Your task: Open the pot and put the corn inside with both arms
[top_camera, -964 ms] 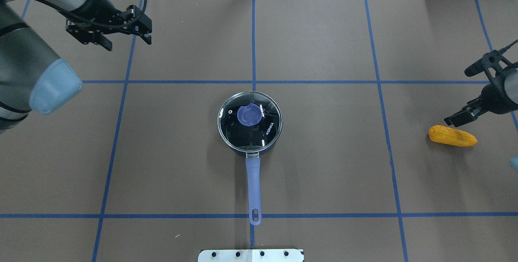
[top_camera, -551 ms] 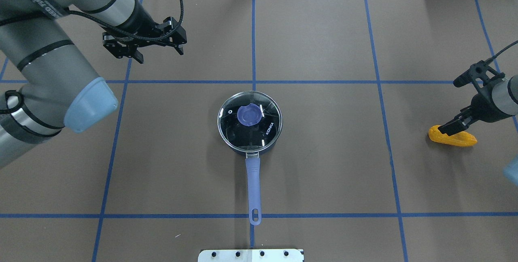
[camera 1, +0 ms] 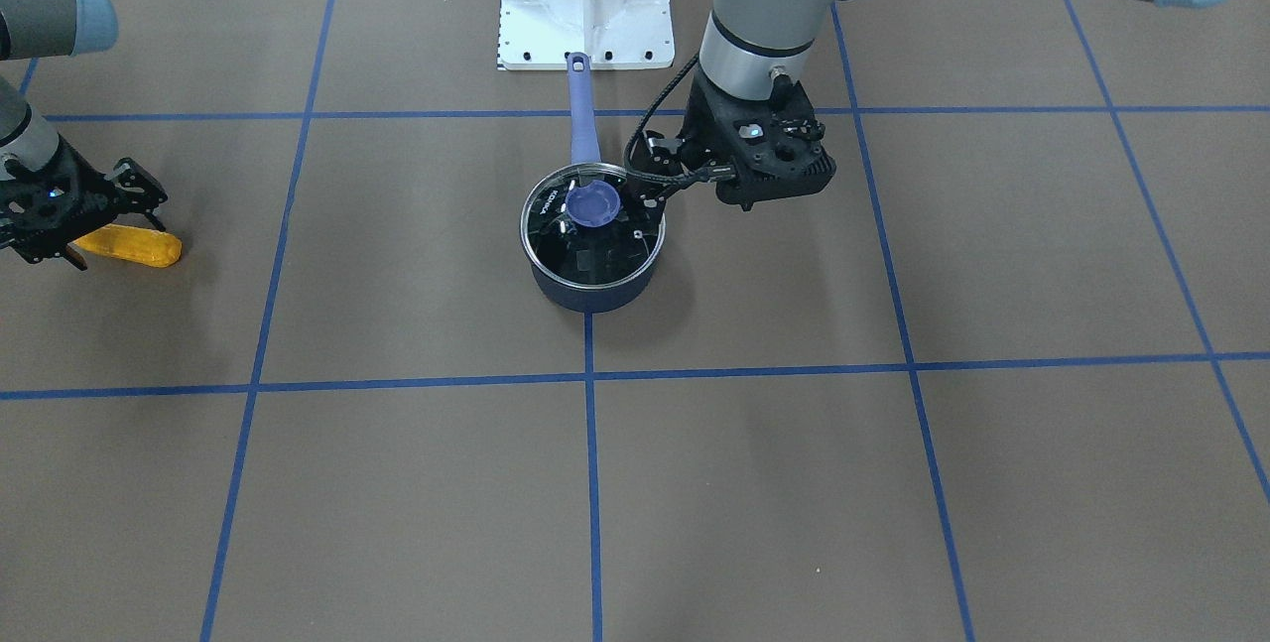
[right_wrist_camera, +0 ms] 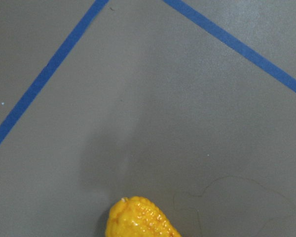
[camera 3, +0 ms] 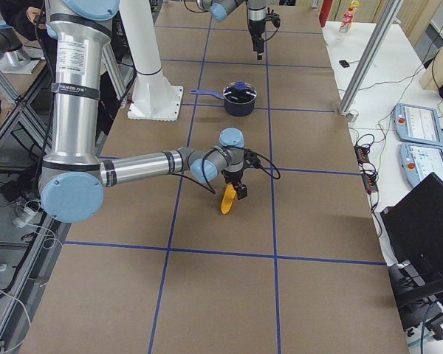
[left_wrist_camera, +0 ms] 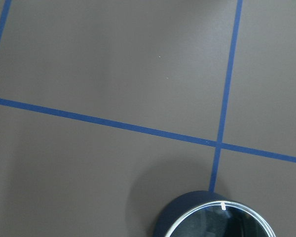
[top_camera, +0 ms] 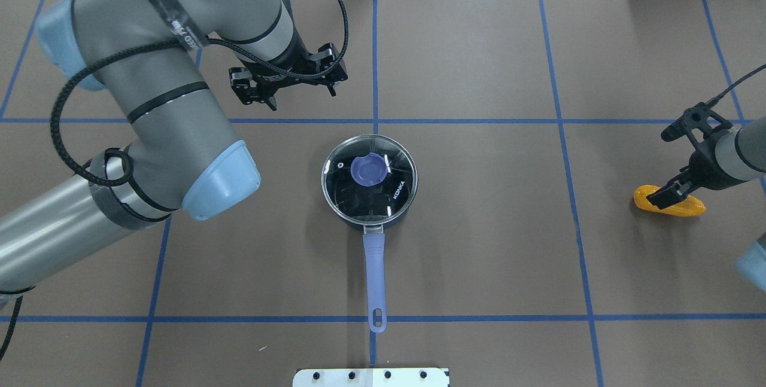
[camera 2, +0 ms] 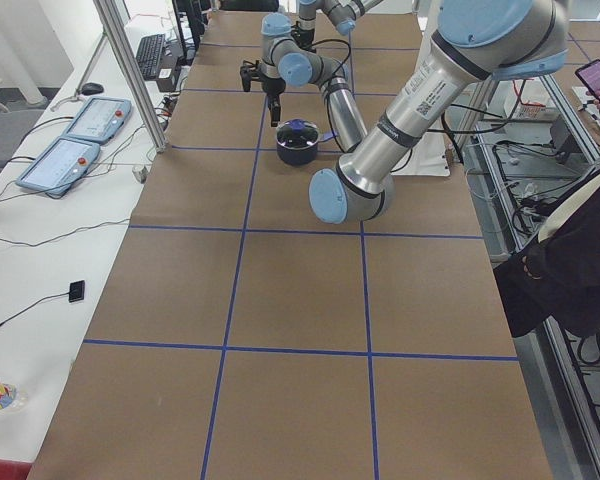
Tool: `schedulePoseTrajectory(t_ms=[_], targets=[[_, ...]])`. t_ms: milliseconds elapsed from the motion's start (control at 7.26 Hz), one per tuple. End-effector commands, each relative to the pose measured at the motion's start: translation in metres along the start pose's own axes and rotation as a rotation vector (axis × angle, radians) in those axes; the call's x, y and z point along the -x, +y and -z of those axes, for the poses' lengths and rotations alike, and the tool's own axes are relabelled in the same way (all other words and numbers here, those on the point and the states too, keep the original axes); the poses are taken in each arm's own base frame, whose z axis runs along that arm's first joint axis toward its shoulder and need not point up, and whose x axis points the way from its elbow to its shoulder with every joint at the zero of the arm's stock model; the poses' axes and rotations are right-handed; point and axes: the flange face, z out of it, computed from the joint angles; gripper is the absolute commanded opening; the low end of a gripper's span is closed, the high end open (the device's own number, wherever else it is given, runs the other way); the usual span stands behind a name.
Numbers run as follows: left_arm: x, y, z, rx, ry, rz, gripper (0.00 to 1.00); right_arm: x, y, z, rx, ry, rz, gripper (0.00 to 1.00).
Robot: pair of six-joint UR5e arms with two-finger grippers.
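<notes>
Right end effector overlaps the corn (jaw state unclear).

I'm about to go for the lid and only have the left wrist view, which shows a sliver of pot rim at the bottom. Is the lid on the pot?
Observer: Yes, the glass lid sits closed on the pot.
Operator: Where is my claw relative to it?
Observer: The left claw is off to the pot's far-left side in the overhead view, not above the lid.
Operator: And the corn?
Observer: The corn lies on the table far to the robot's right, with the right claw over it.
</notes>
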Motion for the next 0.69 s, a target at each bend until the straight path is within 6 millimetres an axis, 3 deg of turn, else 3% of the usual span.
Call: schedulePoseTrajectory(t_ms=[0, 413, 551], targets=[[-0.018, 0.007, -0.003, -0.005, -0.001, 0.007, 0.98, 0.001, 0.008, -0.012, 0.029, 0.004, 0.003, 1.00], [-0.048, 0.038, -0.024, -0.001, -0.019, -0.011, 0.98, 0.013, 0.012, -0.025, 0.053, -0.011, 0.026, 1.00], [-0.049, 0.037, -0.026, -0.001, -0.025, -0.008, 0.98, 0.014, 0.011, -0.025, 0.053, -0.013, 0.027, 1.00]])
